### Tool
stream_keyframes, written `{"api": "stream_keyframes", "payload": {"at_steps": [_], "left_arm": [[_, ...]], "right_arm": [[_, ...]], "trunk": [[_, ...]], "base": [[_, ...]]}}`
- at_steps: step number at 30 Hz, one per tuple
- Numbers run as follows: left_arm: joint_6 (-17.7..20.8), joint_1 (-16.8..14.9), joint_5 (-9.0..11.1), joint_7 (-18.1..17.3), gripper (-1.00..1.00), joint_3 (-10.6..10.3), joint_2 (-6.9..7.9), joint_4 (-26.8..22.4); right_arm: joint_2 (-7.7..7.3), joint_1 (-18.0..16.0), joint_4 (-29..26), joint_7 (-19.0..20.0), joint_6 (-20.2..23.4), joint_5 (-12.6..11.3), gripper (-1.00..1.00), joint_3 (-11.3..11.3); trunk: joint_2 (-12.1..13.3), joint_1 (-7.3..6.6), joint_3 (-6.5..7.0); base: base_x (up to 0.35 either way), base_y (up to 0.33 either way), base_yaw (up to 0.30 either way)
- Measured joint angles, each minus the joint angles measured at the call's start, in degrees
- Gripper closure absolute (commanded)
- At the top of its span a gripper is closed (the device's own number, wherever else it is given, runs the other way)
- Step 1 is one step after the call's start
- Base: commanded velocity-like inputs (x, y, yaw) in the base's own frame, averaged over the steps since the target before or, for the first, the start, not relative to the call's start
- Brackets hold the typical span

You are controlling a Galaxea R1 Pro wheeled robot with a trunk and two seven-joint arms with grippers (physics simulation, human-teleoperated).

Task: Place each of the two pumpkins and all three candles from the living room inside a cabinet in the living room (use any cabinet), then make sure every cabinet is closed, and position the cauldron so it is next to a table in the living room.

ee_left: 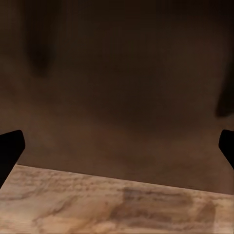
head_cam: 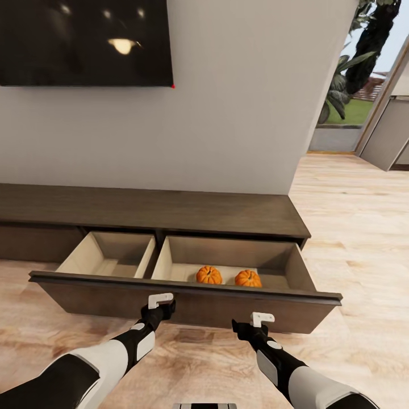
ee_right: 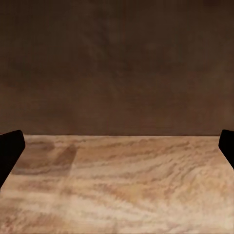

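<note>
Both grippers, left (head_cam: pixel 161 303) and right (head_cam: pixel 260 321), spread wide and empty, face the long dark-brown wood cabinet's (head_cam: pixel 170 211) pulled-out drawer front (head_cam: pixel 187 307); two orange ribbed pumpkins (head_cam: pixel 209 275) (head_cam: pixel 248 278) sit inside.

The cabinet (head_cam: pixel 170 213) is matt dark-brown wood with smooth pale beige insides; the floor (head_cam: pixel 352 227) is light, grained wood planking.

**drawer out, pumpkins in the right bay**

the cabinet (head_cam: pixel 170 213) spans mid-frame under a wall screen (head_cam: pixel 85 42). its pulled-out drawer (head_cam: pixel 187 304) holds two pumpkins (head_cam: pixel 209 275) (head_cam: pixel 248 278) side by side (right compartment). both grippers (head_cam: pixel 161 302) (head_cam: pixel 261 321) sit lower, before the drawer front.
</note>
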Motion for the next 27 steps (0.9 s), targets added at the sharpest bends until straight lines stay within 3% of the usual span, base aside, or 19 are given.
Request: {"api": "stream_keyframes", "payload": {"at_steps": [27], "left_arm": [[0.03,0.02,-0.21,-0.03,-1.00,-0.40,0.03,0.10]], "right_arm": [[0.00,0.00,0.00,0.00,0.00,-0.07,-1.00,-0.09]], "trunk": [[0.00,0.00,0.00]], "base": [[0.092,0.000,0.000]]}}
